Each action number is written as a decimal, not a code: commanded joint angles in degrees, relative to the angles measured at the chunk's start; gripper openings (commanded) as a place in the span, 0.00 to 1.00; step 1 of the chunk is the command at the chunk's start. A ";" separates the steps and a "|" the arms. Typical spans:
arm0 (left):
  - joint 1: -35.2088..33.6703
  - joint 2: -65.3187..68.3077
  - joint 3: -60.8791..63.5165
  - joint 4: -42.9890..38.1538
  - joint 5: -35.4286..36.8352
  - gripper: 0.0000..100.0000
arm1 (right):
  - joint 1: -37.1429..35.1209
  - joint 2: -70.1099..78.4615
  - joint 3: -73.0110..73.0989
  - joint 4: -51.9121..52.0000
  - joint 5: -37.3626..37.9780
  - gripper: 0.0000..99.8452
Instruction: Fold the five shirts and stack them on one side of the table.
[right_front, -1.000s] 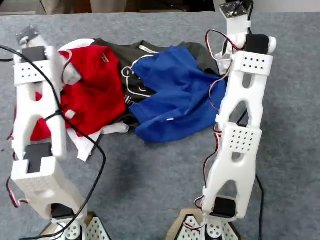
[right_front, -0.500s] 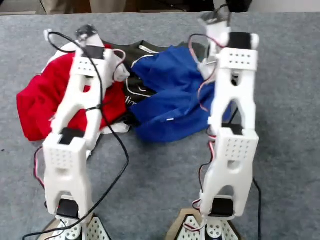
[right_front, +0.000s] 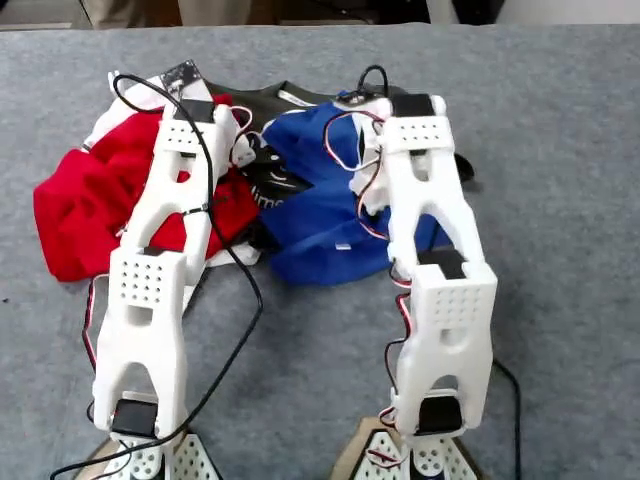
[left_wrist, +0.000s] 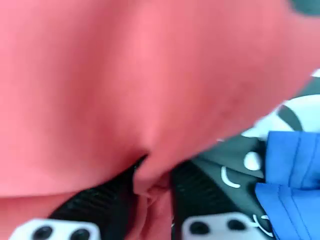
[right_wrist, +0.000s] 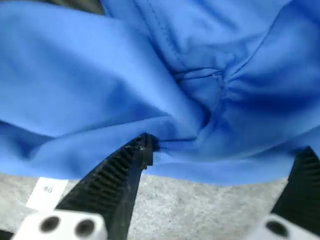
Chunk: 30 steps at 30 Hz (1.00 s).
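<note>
While the left hand (left_wrist: 152, 185) pinches the red shirt (right_front: 80, 210) and the right hand (right_wrist: 225, 150) gapes over the blue shirt (right_front: 320, 215), everything lies crumpled mid-tabletop (right_front: 560, 150), with nothing folded or stacked yet.

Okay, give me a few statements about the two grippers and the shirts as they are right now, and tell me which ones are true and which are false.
1. The left gripper is pinching the red shirt. True.
2. The right gripper is shut on the blue shirt. False: its jaws are open, with one fingertip at the blue shirt's edge.
3. The red shirt is folded flat. False: it is crumpled.
4. The dark shirt lies between the red shirt and the blue shirt. True.
</note>
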 joint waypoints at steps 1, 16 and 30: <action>-6.59 0.75 -1.23 -0.09 -0.44 0.02 | -0.75 0.40 0.66 -1.85 0.26 0.40; -25.93 1.10 -19.78 14.86 -1.93 0.02 | -0.48 6.02 -4.09 -2.37 0.18 0.01; -37.36 0.57 -27.96 18.99 -9.49 0.02 | 8.84 2.51 -4.97 -2.37 1.32 0.01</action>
